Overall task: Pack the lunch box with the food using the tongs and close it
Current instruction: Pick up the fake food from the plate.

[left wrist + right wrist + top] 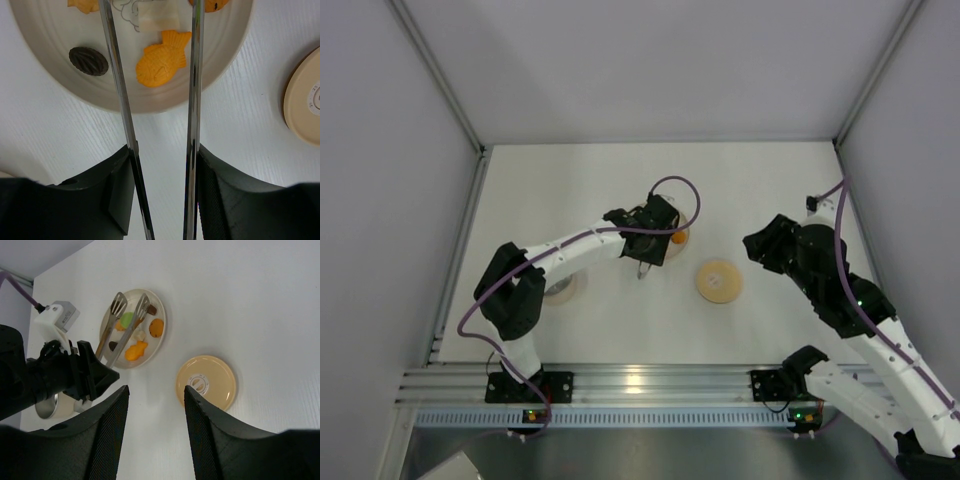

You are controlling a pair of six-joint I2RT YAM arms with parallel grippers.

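Note:
My left gripper (164,149) holds the tongs (116,75) half open, one thin steel arm against each finger. The arms reach out over the cream plate (60,37), with an orange fish-shaped piece of food (162,57) between them, a brown piece (88,60) to their left and a white piece (159,17) further up. In the right wrist view the tongs' slotted heads (119,302) hang over a green piece (127,319). The lunch box (44,409) stands left of the plate, partly behind the left arm. Its tan lid (206,382) lies flat on the table. My right gripper (156,388) is open and holds nothing.
In the top view the left arm (570,245) stretches over the lunch box (563,290) to the plate (678,238). The lid (719,281) lies between the two grippers. The right gripper (760,245) hovers just right of the lid. Grey walls enclose the white table.

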